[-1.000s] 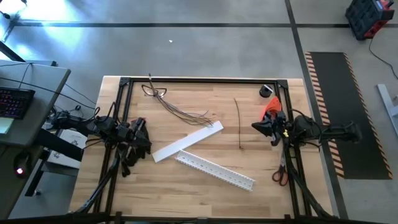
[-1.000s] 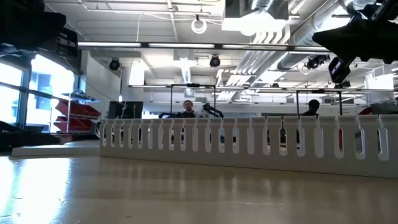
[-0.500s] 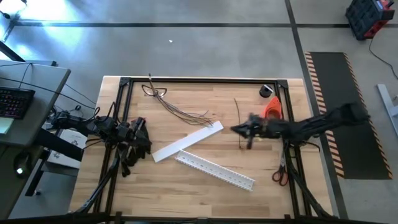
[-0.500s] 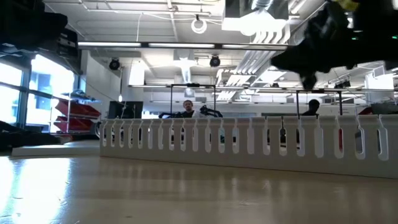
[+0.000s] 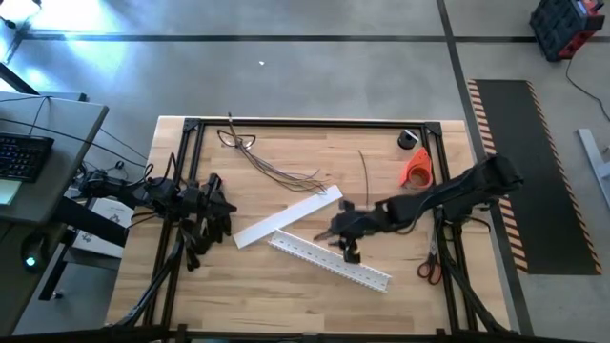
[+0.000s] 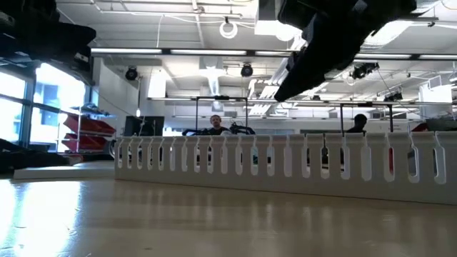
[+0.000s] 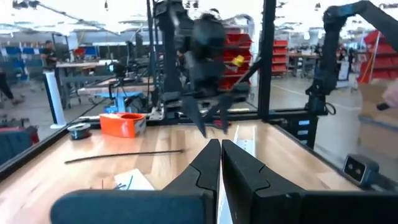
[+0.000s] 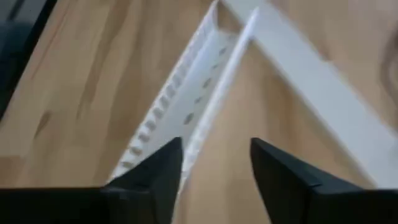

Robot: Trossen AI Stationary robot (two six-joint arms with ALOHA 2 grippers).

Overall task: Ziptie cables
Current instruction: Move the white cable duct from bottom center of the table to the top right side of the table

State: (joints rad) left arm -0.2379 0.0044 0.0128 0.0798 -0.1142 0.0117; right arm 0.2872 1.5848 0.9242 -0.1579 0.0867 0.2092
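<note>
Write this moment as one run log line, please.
left tool: shut, at left table edge | right tool: open, empty, over slotted white channel | ziptie: untouched | cables: untouched

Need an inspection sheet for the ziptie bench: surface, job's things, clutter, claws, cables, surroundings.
Surface: wooden table inside a black frame.
Job's things: ziptie lies straight, right of centre, untouched; wires, see Cables.
Clutter: slotted white channel and flat white cover, channel's end meeting cover's long side; orange tape roll, small black roll, scissors at the right edge.
Claws: right claw open, empty, above the channel; left claw shut, empty, parked at the left edge.
Cables: wire bundle fanned out near the far-left corner, loose.
Surroundings: desk with keyboard left; striped floor mat right; people far behind in the low view.
</note>
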